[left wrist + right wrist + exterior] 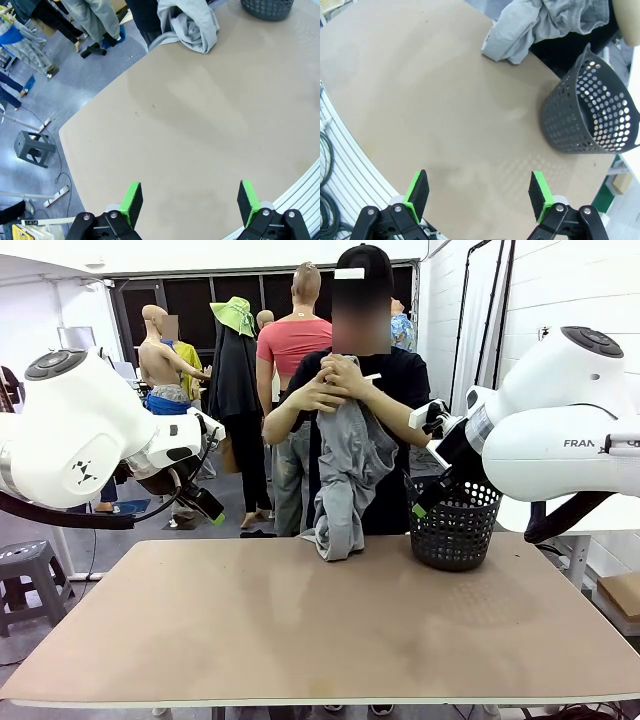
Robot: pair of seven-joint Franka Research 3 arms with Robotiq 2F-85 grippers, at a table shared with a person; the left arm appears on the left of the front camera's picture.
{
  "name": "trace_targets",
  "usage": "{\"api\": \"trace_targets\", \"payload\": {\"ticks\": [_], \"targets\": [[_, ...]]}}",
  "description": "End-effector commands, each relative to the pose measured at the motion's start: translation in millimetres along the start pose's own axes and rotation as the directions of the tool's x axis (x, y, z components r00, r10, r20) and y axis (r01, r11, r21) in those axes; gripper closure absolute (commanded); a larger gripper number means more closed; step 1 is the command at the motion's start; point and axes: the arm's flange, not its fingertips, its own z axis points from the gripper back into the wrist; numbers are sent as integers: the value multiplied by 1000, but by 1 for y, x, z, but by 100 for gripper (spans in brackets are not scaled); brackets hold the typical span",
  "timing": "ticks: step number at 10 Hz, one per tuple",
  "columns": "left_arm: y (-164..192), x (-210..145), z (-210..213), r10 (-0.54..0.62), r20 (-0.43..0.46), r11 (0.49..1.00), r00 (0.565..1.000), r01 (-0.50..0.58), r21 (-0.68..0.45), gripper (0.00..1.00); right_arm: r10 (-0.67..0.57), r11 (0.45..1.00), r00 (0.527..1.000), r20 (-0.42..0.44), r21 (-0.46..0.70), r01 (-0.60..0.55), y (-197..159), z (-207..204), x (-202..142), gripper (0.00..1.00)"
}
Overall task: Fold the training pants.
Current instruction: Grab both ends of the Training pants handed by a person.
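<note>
Start of task, no fold made yet. Training pants (345,475) bunched in person's hands (328,388) at far edge, lower end touching table (250,630), just left of black basket (455,525). Left gripper (190,195) and right gripper (479,185) released, empty, hovering over far side. Remaining: spreading flat, every fold.

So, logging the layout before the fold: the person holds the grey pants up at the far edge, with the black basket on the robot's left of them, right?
Not quite: the front view shows the black basket on the robot's right of the training pants. The person's hands do hold them up at the far edge.
</note>
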Motion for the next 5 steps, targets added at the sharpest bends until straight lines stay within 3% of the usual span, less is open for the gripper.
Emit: {"api": "trace_targets", "payload": {"ticks": [1,5], "targets": [[0,0,-1,-8,-1,1000,1000,8,-2,0,-2,1000,1000,5,3,2,0,-1,1,0],[0,0,-1,-8,-1,1000,1000,8,-2,0,-2,1000,1000,5,3,2,0,-1,1,0]]}}
